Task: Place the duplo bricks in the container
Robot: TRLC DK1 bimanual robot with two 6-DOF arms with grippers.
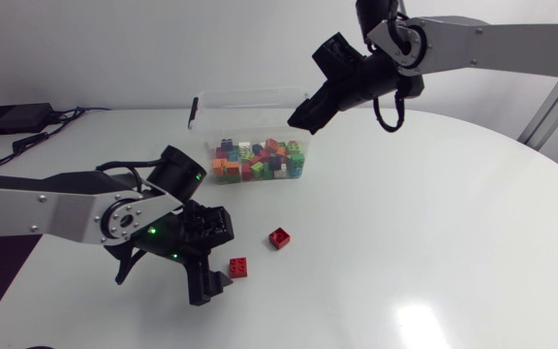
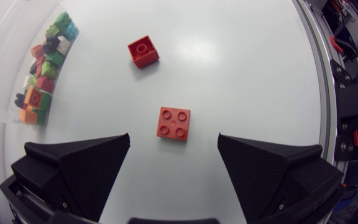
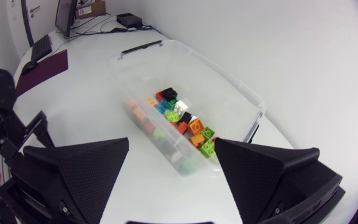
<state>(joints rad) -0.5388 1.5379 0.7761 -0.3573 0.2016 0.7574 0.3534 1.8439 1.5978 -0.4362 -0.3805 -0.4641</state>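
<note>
Our landmark is the clear container [image 1: 247, 96] [image 3: 230, 82] [image 2: 4, 74], which stands on the white surface [image 1: 434, 223] and holds a heap of mixed bricks [image 1: 260, 160] [image 3: 180, 121] [image 2: 42, 74] in green, orange, red, black and blue, bunched along one long wall.

2 red bricks lie outside the container, on the near side of it, both well apart from its wall. The small red brick [image 1: 279, 237] [image 2: 143, 51] is the closer of the 2 to the container. The flat red brick [image 1: 238, 267] [image 2: 173, 123], with 4 studs on top, lies a little farther from the container, near the small one but not touching it.

Our left hand [image 1: 215, 259] [image 2: 174, 139] hangs low over the surface, farther from the container than either loose brick. Its fingers are spread wide, and the flat red brick sits just ahead of the gap between their tips; neither finger touches it.

Our right hand [image 1: 301, 116] [image 3: 171, 142] hangs in the air above one end of the container, clear of its rim. Its fingers are spread too and hold nothing; from its wrist view the container and the heap lie below and ahead of them.
</note>
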